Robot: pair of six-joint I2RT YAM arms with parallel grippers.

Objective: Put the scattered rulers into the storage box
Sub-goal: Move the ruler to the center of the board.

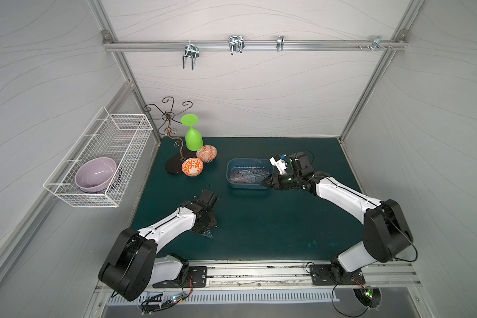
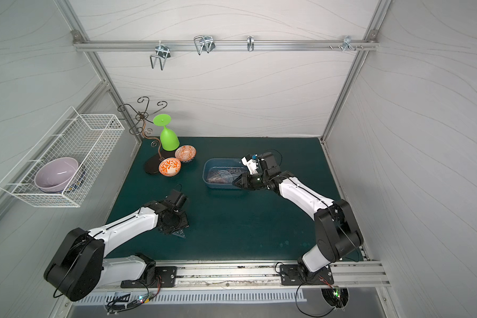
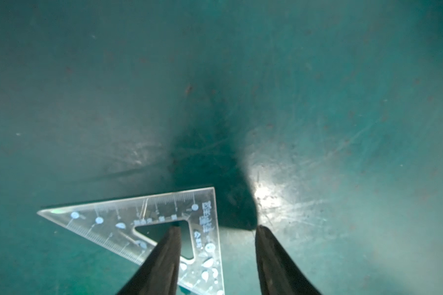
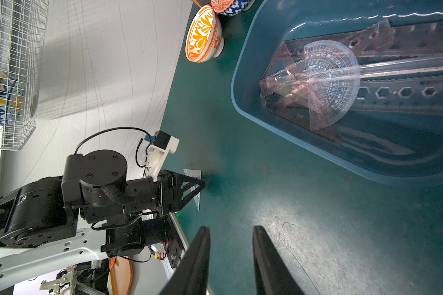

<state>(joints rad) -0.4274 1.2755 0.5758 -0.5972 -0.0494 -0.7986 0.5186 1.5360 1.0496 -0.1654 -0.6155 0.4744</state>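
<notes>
Left hand, jaws parted, straddles one leg of clear set square, flat near desk front-left corner. Other rulers already in storage box, toward desk's back edge. Right hand spread, empty, beside box. Risk: thin plastic apparently flush on desk, so closing pinch may skid it away.

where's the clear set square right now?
The set square lies on the mat, robot's left side in both top views, under the open left gripper.

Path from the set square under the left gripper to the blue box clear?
Nothing visible on the mat between set square and box. The right gripper sits by the box's near corner and could crowd the drop.
</notes>
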